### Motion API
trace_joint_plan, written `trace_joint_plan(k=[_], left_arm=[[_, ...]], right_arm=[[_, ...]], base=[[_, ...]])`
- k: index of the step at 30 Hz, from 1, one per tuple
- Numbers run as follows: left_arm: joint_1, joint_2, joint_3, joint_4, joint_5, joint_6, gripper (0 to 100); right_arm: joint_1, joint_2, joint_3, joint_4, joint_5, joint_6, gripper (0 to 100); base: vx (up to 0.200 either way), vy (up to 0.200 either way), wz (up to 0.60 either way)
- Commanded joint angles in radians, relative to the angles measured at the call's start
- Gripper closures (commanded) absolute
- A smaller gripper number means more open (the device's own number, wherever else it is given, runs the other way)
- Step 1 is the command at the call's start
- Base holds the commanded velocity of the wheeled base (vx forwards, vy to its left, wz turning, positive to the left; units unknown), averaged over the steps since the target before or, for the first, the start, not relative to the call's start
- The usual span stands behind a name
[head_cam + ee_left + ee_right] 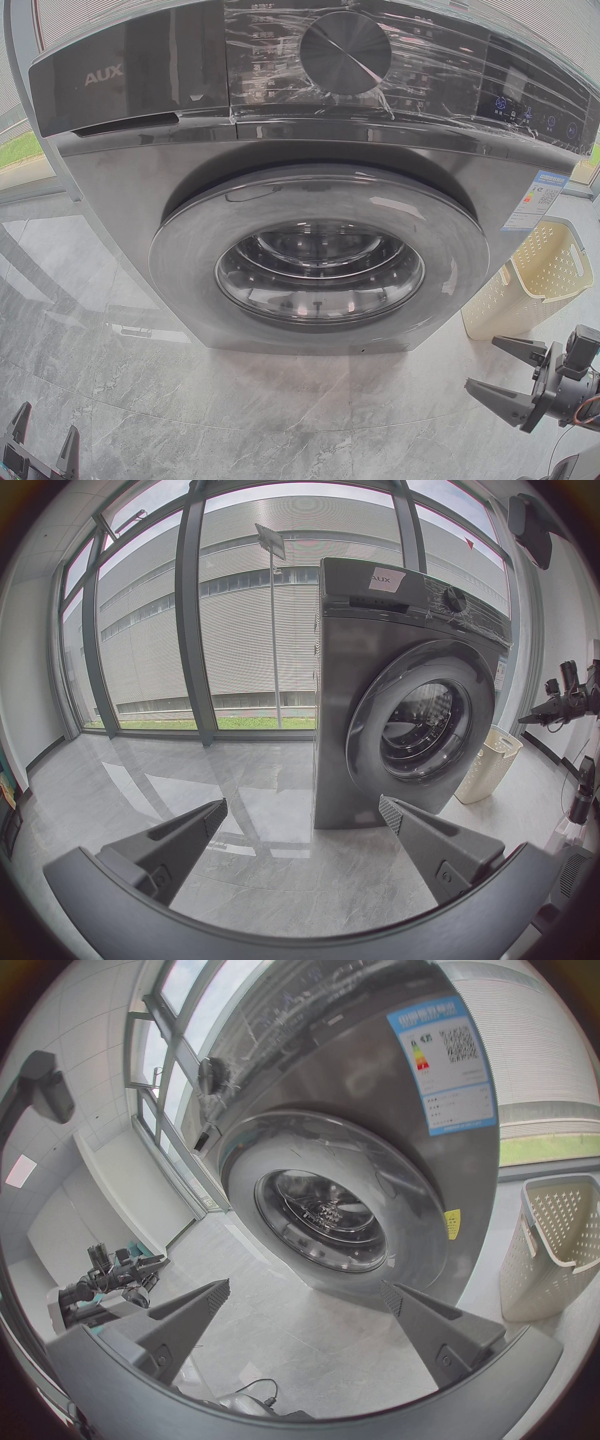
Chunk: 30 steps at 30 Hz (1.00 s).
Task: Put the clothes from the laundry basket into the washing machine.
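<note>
A grey washing machine (312,187) stands straight ahead with its round glass door (319,272) closed, also seen as the washing machine (406,692) and the washing machine (350,1166). A cream laundry basket (537,281) sits on the floor at the machine's right side; its inside is hidden from me. The laundry basket (487,765) and the laundry basket (556,1241) look the same from the wrists. My right gripper (497,369) hangs open and empty at the lower right, near the basket. My left gripper (44,431) stands open and empty at the lower left, away from the machine.
Glossy grey tile floor (250,394) spreads in front of the machine. Tall windows (187,636) rise behind and to the machine's left. A white wall (562,636) runs past the basket on the right.
</note>
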Motion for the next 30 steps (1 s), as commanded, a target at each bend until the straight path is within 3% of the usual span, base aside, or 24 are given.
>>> trace_joint_plan(k=[1,4,8,16,25,26,30], left_arm=[[0.000,-0.015,0.016,0.000,0.000,-0.003,0],[0.000,-0.015,0.016,0.002,0.000,-0.003,0],[-0.002,-0.015,0.016,0.002,0.000,-0.001,0],[0.000,-0.015,0.016,0.002,-0.009,-0.007,0],[-0.002,-0.015,0.016,0.002,-0.020,-0.007,0],[0.000,-0.015,0.016,0.002,-0.020,-0.007,0],[0.000,-0.015,0.016,0.002,-0.020,-0.009,0]], right_arm=[[-0.076,-0.175,0.066,0.035,-0.010,-0.050,0],[-0.173,-0.270,0.078,0.089,-0.005,-0.071,0],[-0.237,-0.370,0.074,0.161,-0.005,-0.075,0],[-0.457,-0.686,0.066,0.387,0.009,-0.110,0],[-0.612,-0.960,0.063,0.612,0.115,-0.154,0],[-0.635,-1.009,0.063,0.655,0.144,-0.156,0],[-0.670,-1.057,0.074,0.709,0.159,-0.156,0]], base=[[0.000,0.000,0.00],[0.000,0.000,0.00],[0.000,0.000,0.00],[0.000,0.000,0.00],[0.000,0.000,0.00],[0.000,0.000,0.00],[0.000,0.000,0.00]])
